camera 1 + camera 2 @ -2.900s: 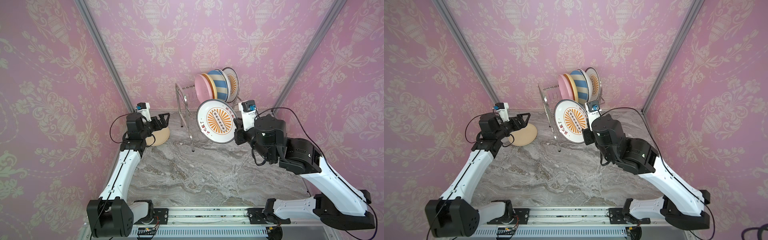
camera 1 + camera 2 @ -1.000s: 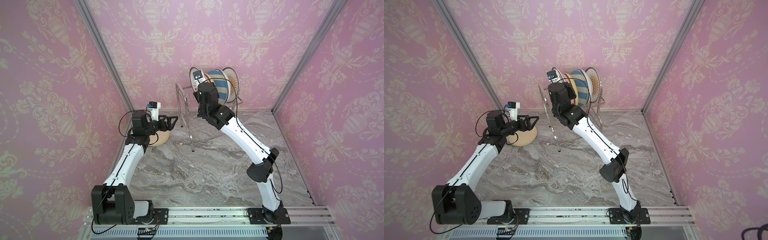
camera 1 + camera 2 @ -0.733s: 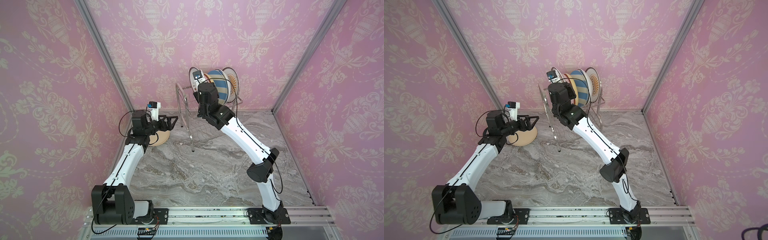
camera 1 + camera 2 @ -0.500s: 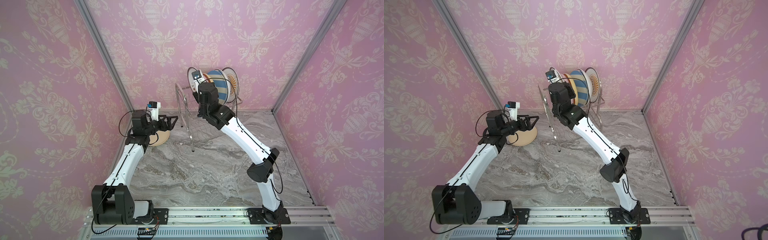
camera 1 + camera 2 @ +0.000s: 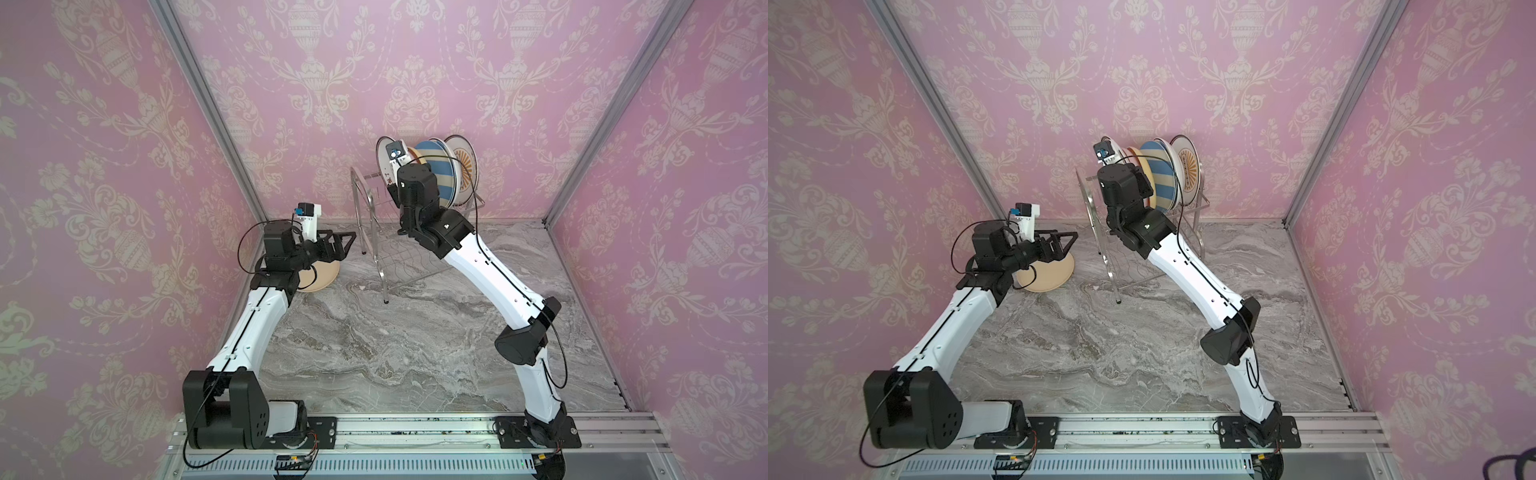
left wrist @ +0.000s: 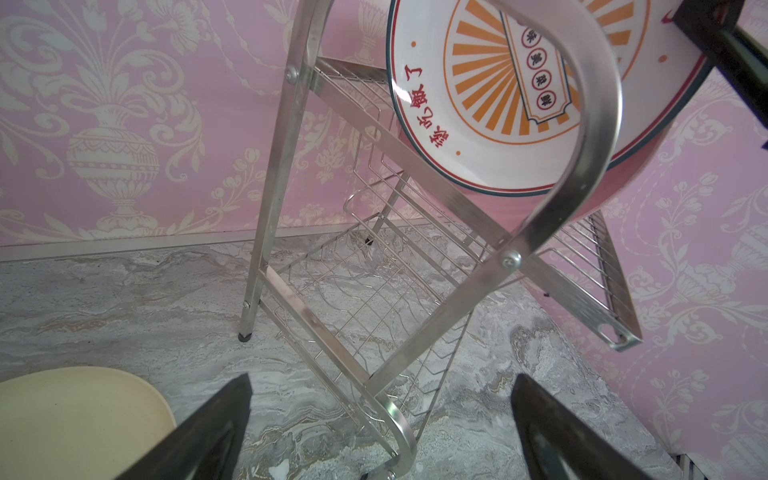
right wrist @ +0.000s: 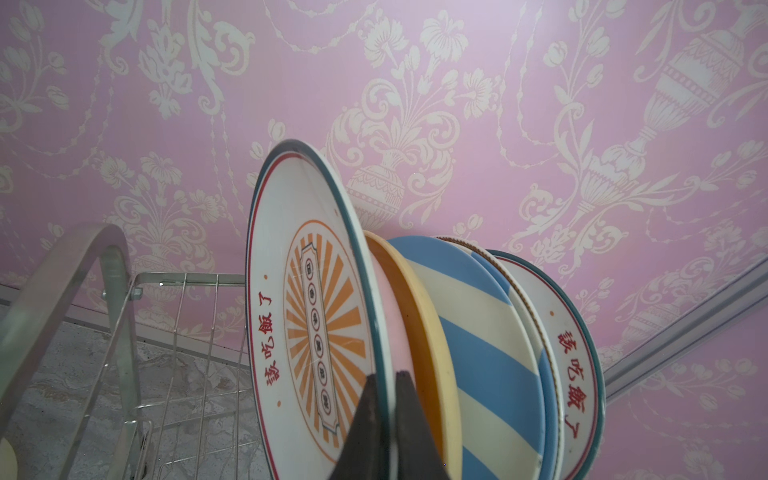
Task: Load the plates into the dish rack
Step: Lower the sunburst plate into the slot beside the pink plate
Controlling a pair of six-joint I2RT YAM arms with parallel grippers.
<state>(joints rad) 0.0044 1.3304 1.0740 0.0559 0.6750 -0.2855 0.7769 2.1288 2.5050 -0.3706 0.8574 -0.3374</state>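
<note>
Black right gripper (image 7: 385,384): nipped tight on the rim of a white-and-orange sunburst plate (image 7: 320,332), a finger pressed to each face. Held on edge just above the upper shelf of the steel dish rack (image 6: 280,166), foremost of a row. Packed close behind: pink plate (image 7: 390,332), then yellow plate (image 7: 424,340), blue-white striped plate (image 7: 478,353), second sunburst plate (image 7: 575,357) at the far end. Left gripper (image 6: 382,380): spread wide, holding nothing, hovering over the near edge of the cream plate (image 5: 322,276). Lies flat on the grey marble table (image 5: 395,345), just left of the rack's legs, well apart from the row above.
</note>
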